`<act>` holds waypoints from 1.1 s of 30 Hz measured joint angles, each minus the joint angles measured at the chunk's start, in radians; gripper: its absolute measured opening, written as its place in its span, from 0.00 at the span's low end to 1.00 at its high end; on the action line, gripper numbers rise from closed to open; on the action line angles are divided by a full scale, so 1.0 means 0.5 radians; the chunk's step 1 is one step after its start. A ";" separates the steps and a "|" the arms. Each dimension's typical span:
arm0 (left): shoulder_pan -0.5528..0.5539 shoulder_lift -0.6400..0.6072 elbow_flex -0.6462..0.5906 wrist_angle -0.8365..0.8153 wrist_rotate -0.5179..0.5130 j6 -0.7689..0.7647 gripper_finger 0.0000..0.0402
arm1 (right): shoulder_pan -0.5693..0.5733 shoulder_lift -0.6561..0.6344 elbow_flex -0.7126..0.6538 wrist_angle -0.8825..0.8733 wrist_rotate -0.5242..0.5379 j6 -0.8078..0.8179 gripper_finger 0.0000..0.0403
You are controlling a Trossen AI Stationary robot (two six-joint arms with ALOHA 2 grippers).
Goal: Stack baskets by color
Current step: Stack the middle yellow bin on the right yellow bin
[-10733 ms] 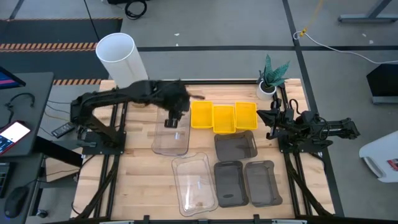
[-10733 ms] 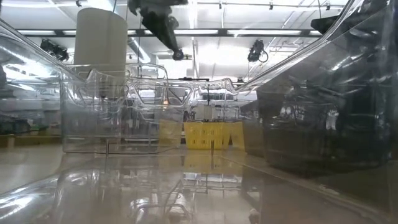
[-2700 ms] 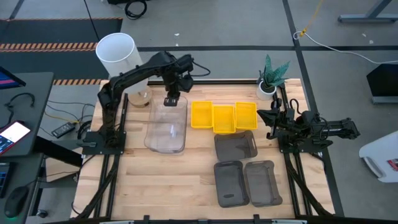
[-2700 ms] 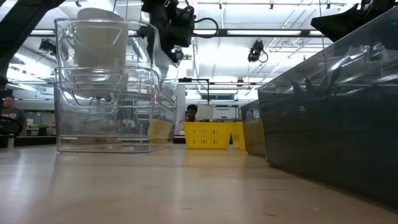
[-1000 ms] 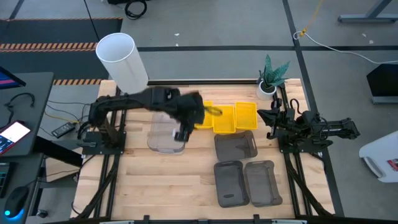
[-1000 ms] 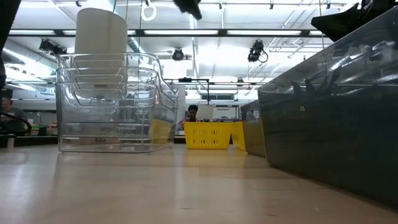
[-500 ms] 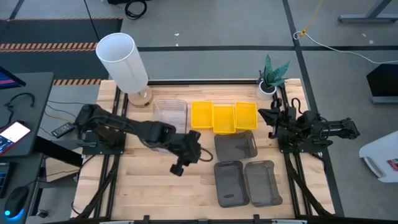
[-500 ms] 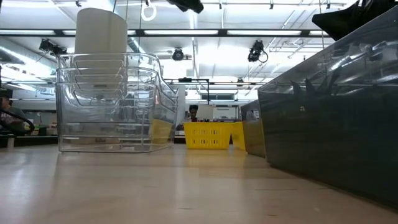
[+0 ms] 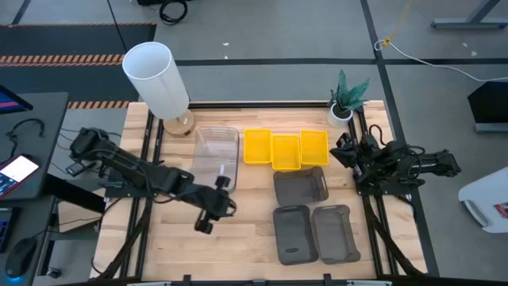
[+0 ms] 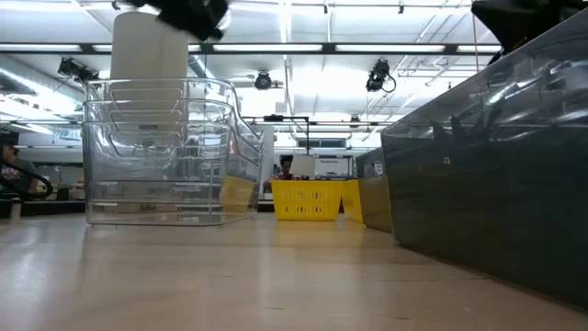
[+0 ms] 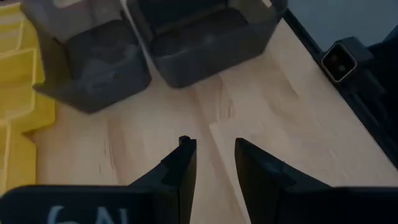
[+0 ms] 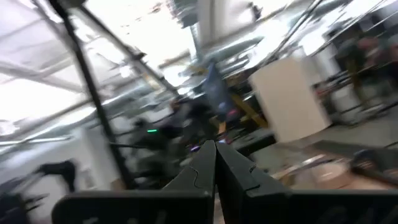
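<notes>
Clear baskets [image 9: 217, 151] stand nested in one stack on the table, left of centre. Three yellow baskets [image 9: 286, 149] sit side by side to their right. Three dark grey baskets [image 9: 302, 187] [image 9: 294, 233] [image 9: 333, 233] lie singly, each on its base, toward the near right. My left gripper [image 9: 203, 227] [image 11: 214, 152] hangs open over bare wood near the clear stack's near end, slanting down, with nothing between its fingers. My right gripper [image 9: 337, 151] [image 12: 216, 155] is shut and empty at the table's right edge, pointing up into the room.
A tall white cylinder [image 9: 155, 75] stands at the far left corner and a small potted plant [image 9: 347, 99] at the far right. Bare wood [image 9: 190, 246] lies along the near left of the table. A dark bracket [image 11: 341, 61] sits at the table's edge.
My left gripper has swung away from the clear stack toward the table's near edge, then leftward, sinking as it went and staying open and empty. The clear baskets, apart before, now stand nested in one stack. My right wrist has rolled in place.
</notes>
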 joint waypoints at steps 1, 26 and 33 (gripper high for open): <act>-0.015 -0.043 -0.077 0.077 -0.032 -0.037 0.29 | 0.000 0.015 0.000 -0.009 -0.050 0.012 0.04; -0.105 -0.988 -1.154 1.009 -0.432 -0.072 0.29 | 0.004 0.937 0.171 0.158 0.159 -0.206 0.04; 0.010 -1.224 -1.336 1.113 -0.471 -0.011 0.29 | 0.004 1.276 0.435 -0.099 0.278 -0.122 0.04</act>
